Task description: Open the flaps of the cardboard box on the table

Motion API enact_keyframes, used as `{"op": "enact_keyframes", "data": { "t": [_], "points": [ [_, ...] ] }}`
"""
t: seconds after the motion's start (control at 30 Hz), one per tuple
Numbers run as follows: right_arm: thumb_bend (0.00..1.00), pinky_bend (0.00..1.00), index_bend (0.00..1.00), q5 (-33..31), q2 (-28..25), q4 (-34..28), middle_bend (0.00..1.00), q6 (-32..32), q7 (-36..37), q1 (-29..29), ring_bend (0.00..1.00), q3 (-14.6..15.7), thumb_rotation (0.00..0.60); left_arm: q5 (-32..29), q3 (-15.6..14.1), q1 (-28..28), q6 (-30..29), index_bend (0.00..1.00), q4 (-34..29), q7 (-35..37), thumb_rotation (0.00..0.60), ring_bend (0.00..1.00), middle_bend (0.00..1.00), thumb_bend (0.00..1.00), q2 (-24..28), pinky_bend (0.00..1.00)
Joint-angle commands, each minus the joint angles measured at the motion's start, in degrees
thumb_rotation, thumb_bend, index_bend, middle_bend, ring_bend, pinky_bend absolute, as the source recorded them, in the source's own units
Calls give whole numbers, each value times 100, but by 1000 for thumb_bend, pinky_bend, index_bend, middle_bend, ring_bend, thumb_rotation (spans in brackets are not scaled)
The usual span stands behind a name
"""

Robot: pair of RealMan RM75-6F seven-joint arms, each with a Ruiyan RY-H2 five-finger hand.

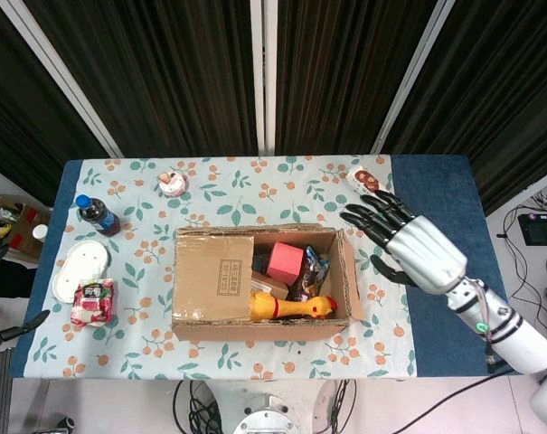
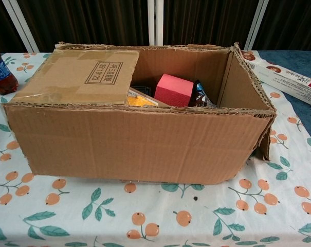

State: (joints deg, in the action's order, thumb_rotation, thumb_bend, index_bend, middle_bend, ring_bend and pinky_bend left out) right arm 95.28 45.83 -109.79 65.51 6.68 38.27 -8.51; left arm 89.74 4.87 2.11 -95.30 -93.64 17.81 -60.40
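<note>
The cardboard box [image 2: 140, 139] is seen nearest in the chest view, resting on the fruit-patterned tablecloth [image 2: 145, 216] with its long front wall facing the camera. In the head view the box [image 1: 259, 285] is located near the middle of the table, toward the front edge. The left flap [image 1: 212, 278] is laid flat over the left portion of the opening, with a printed stamp visible on top. The right flap [image 1: 353, 276] is folded down outside the right wall, so that only a narrow strip is shown from above; in the chest view its lower corner [image 2: 264, 145] is seen just beside the right front corner of the box. Inside the uncovered portion, a yellow rubber chicken [image 1: 291, 308] is laid along the front wall, a pink block [image 1: 285, 261] is positioned behind it, and a dark snack packet [image 1: 309, 273] is set between the block and the right wall.

The right hand [image 1: 410, 244] is held above the table to the right of the box, apart from the cardboard, with its fingers [image 1: 368, 215] spread and nothing held. The left hand is partly shown at the left edge of the head view.

On the left side, a red snack bag [image 1: 92, 301], a white container [image 1: 78, 268] and a cola bottle [image 1: 98, 215] are found. Farther back, a small cup [image 1: 172, 184] is placed. A long printed carton [image 2: 286, 81] is laid at the far right.
</note>
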Motion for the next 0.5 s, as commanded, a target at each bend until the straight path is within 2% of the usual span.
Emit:
{"op": "enact_keyframes", "data": {
  "t": [0.03, 0.23, 0.5],
  "points": [
    [0, 0, 0, -728, 790, -111, 0, -934, -1116, 833, 0, -501, 600, -107, -15, -44, 25, 6, 182, 157, 600, 57, 37, 89, -87, 167],
    [0, 0, 0, -1588, 1720, 291, 0, -1679, -2014, 1521, 0, -680, 600, -237, 12, -49, 98, 6, 489, 414, 600, 56, 37, 89, -213, 167],
    [0, 0, 0, -2365, 2824, 892, 0, -1880, -2812, 2004, 0, -640, 600, -368, 58, 36, 316, 6, 852, 639, 600, 57, 37, 90, -347, 167]
  ]
}}
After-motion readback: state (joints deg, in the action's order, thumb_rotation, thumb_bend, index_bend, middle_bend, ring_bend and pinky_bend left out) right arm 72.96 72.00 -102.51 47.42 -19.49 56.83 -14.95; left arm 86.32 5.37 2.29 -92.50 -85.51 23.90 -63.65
